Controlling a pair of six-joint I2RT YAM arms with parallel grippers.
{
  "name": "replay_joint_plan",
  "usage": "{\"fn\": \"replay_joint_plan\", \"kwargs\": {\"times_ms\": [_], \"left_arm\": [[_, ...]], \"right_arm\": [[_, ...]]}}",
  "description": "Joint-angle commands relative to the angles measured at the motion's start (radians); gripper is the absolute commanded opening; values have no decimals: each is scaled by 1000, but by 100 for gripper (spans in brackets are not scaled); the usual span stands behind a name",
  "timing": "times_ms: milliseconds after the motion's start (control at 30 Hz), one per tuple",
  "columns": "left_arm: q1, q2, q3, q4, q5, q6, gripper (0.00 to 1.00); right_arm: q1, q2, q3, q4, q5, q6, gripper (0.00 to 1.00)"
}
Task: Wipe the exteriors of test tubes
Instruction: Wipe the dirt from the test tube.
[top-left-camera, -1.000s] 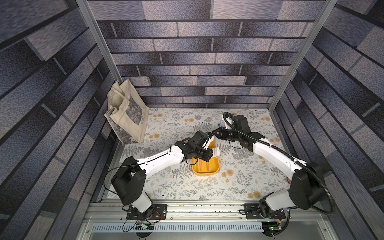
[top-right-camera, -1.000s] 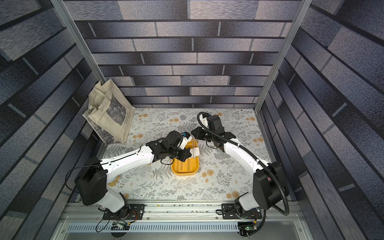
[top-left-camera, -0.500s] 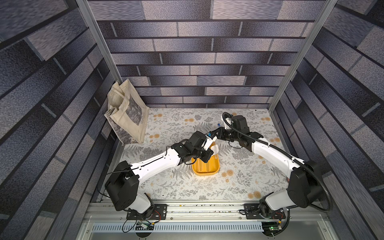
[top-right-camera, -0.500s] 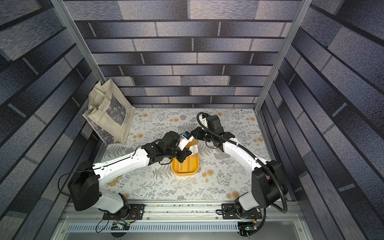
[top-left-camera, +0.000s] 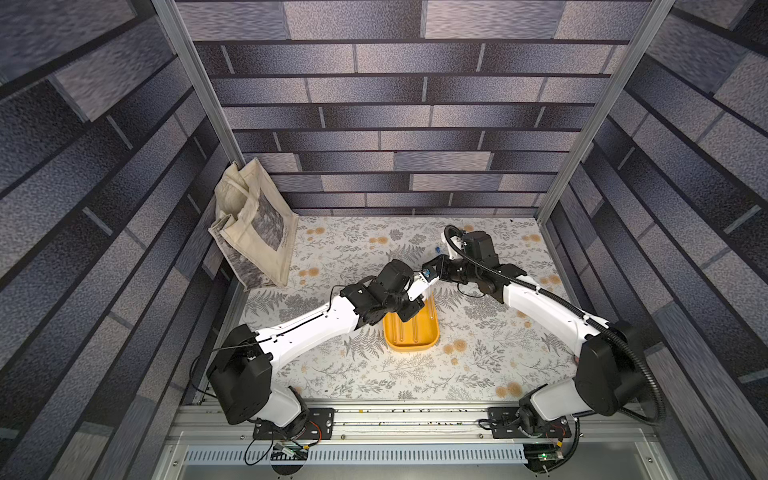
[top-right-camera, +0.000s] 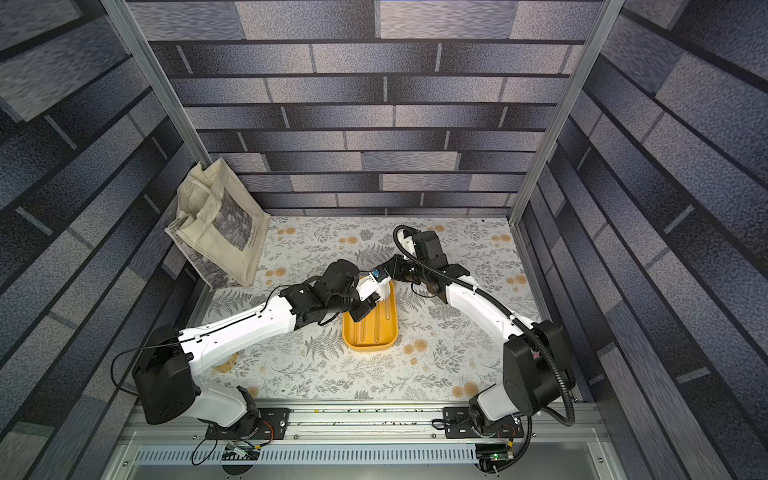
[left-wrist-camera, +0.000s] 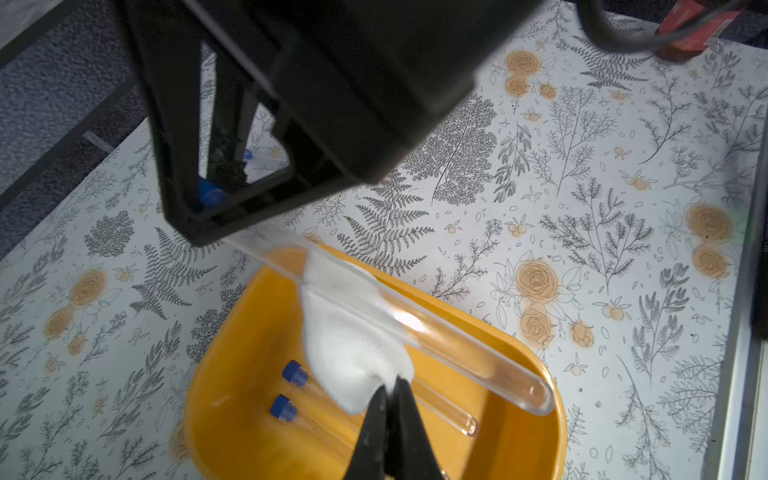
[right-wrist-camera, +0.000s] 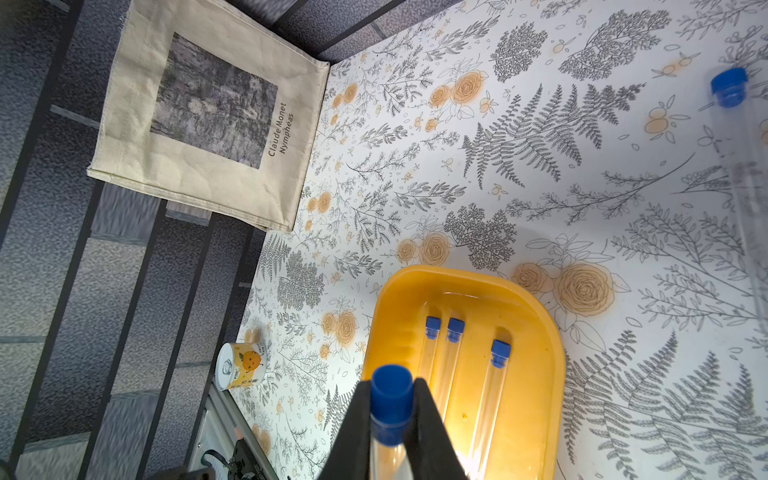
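Right claw is clamped on the test tube, left claw pinches the cloth, so I'd slide it slowly tipward.

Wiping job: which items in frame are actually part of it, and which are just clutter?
In play:
- test tube gripped at its cap by the right gripper
- white cloth pinched in the left gripper, against that tube
- three capped tubes in the yellow tray
- one capped tube loose on the table

Lying about:
- canvas tote bag
- small can
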Motion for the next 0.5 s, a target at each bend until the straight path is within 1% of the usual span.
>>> {"fn": "replay_joint_plan", "kwargs": {"times_ms": [0, 100, 300, 467], "left_arm": [[-4, 2, 52, 7, -42, 83, 6], [-20, -5, 41, 17, -30, 77, 6], [-100, -23, -7, 20, -59, 55, 6], [-136, -48, -59, 27, -82, 9, 6]], "right_arm": [[9, 11, 23, -15, -11, -5, 14], [8, 12, 26, -16, -10, -5, 14], [7, 17, 41, -21, -10, -9, 14], [6, 16, 53, -25, -9, -10, 14]]}}
